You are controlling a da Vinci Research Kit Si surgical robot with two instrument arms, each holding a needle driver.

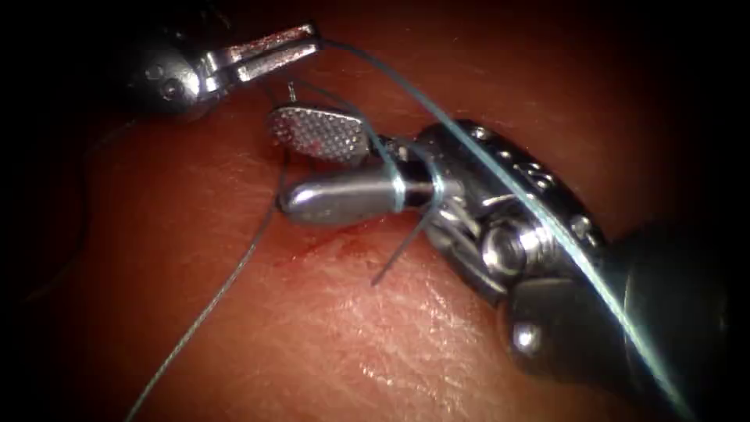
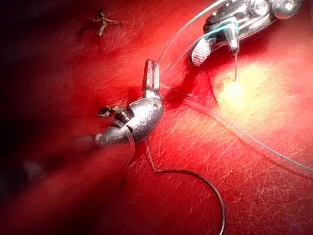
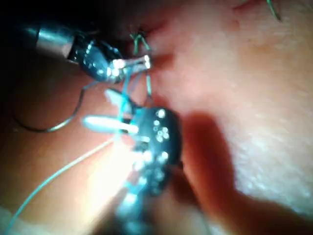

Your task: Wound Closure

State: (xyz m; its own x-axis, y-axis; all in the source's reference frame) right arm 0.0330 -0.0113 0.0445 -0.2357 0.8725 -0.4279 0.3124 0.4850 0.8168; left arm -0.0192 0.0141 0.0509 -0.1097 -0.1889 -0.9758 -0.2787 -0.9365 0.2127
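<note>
Left tool [image 1: 301,43]: jaws closed on the thread [image 1: 469,144].
Right tool [image 1: 312,168]: jaws apart, holding nothing, thread wrapped around them.
Needle [image 2: 205,188]: lies free on the tissue [image 1: 351,336], near the left tool's shaft.
Cut [image 1: 328,246]: beneath the right tool.

The thread [image 1: 437,117], thin and pale blue-grey, runs in a slack bow from the shut left tool [image 1: 273,51] down across the right tool [image 1: 312,168], looped round that tool's open jaws. A loose strand trails over the tissue [image 1: 351,336]. The curved needle [image 2: 205,183] lies free on the tissue, held by neither tool.
</note>
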